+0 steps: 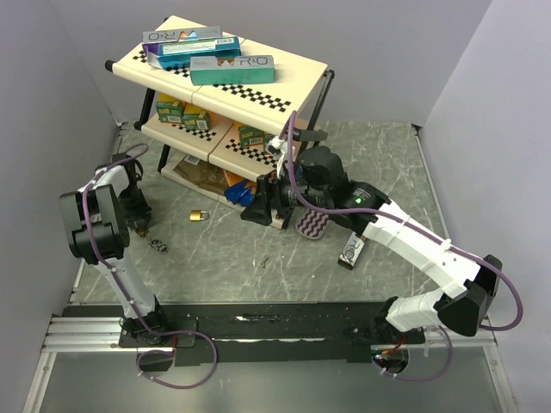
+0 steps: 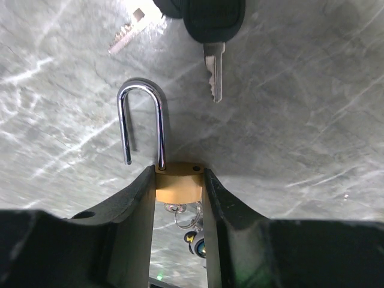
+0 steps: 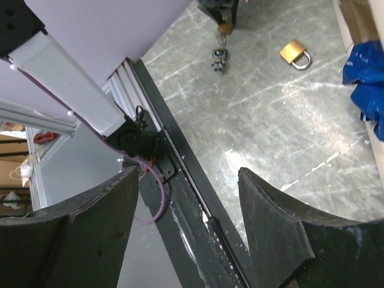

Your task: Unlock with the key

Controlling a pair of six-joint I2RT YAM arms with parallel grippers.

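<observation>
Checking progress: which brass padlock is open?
The held brass padlock, in the left gripper: one shackle leg hangs free. The loose brass padlock on the table looks shut.

Bright even light, glints on padlock (image 2: 177, 187)

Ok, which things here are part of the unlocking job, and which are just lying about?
In the job: padlock, shackle open, in the left gripper; key in its keyhole.
Lying about: second padlock; black-headed key; shelf; boxes; blue bag.
</observation>
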